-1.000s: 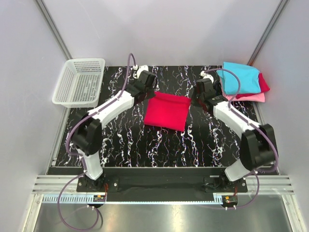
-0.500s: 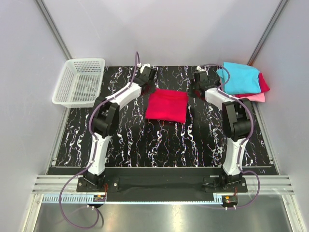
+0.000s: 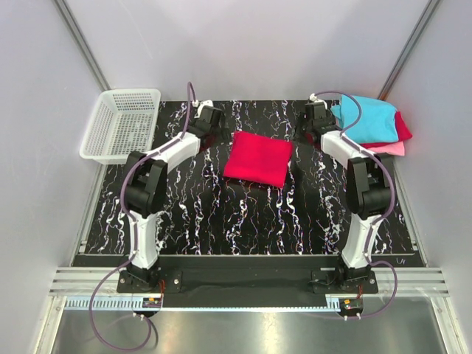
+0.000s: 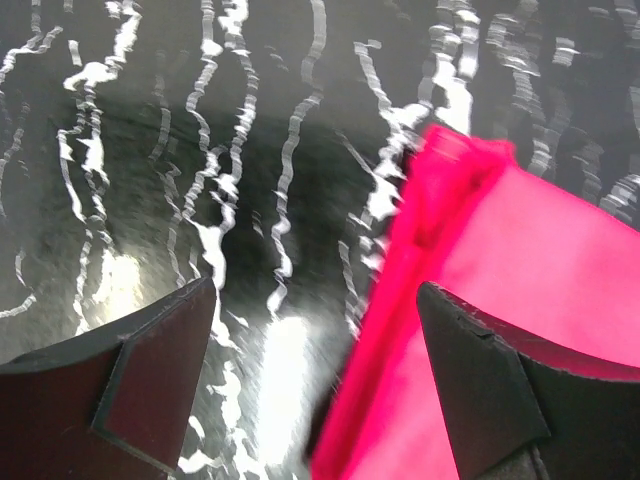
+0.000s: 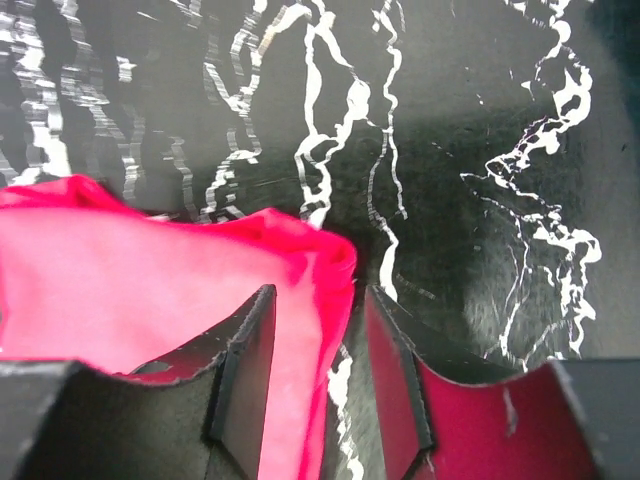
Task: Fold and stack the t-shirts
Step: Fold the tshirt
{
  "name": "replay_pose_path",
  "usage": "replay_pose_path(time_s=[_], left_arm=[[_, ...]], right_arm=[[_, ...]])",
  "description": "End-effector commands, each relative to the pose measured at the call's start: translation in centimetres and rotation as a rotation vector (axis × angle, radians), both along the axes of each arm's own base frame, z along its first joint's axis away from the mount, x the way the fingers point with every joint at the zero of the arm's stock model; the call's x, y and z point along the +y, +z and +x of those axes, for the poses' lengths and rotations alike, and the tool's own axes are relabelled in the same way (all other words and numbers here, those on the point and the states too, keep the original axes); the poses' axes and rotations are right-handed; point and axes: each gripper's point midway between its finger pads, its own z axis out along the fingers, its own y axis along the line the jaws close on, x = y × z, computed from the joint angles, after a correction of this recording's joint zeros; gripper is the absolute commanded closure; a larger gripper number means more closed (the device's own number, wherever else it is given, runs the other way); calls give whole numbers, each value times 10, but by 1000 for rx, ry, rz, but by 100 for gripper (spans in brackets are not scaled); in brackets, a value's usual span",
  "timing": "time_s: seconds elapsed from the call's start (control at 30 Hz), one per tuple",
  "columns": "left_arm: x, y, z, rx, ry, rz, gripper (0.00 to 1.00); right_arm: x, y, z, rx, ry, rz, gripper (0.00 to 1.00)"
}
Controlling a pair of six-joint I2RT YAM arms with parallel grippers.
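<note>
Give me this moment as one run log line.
red shirt folded, centre, not stacked | left tool open at its corner | right tool closing over its edge | stack far right

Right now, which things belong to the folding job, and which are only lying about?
Job: red shirt, cyan shirt, dark red shirt, pink shirt.
Lying about: basket.

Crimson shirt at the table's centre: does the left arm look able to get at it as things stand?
Probably yes. The left gripper is open at the crimson shirt's far left corner, the cloth's edge shows between its fingers in the wrist view, and nothing lies in the way.
</note>
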Motion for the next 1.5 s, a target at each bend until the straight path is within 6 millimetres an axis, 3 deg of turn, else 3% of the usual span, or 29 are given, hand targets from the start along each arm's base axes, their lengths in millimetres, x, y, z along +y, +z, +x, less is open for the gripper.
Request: replay_pose_path(time_s=[0.0,0.03,0.2,0.27,0.47,0.63,0.77,1.0,1.3,1.47], left_arm=[[-37,75,0,-170,-103,-138,13],[-42,70,-8,-148,-133,-141,13],[-73,63,-42,-76,-221,-165,17],[-85,57,-46,-34,-243,-184,21],[-106,15,-67,114,-260,-146,28],[-96,-14,-75,184,-203,-84,27],[-81,-37,-85,245,-163,-6,25],[-52,-77,-114,368,-99,128,24],[-9,-91,-139,413,-52,304,23],[0,-82,-146,400,-37,319,23]], right_arm=[[13,52,-14,-81,30,73,54],[15,59,-19,-90,34,73,57],[40,32,-53,10,57,13,70],[52,21,-63,47,81,44,71],[90,-18,-97,152,153,81,73],[95,-52,-117,234,147,81,75],[93,-66,-133,274,138,80,75],[71,-88,-167,351,83,38,76],[37,-97,-198,414,-23,-60,77],[34,-86,-200,398,-37,-58,78]])
